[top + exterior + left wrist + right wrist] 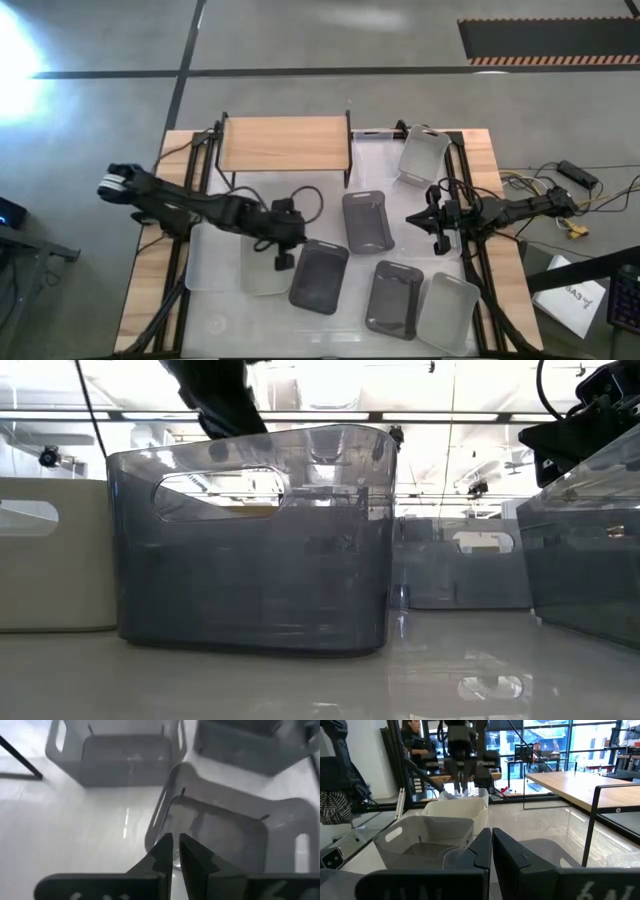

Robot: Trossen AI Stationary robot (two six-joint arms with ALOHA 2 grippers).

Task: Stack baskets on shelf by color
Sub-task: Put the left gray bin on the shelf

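Low view: the dark grey basket (250,540) in front fills less than half of the frame and hides the shelf and most of the table behind it. A whitish basket (50,555) is cut off by the left edge, another dark one (590,550) by the right edge. The dark left gripper (215,395) shows at the top; the right gripper is at the top right.

Left wrist view: the nearest basket (225,830) is blurred, its near rim hidden behind the fingers (162,855).

Right wrist view: people in the room behind (415,740) are large enough to make out
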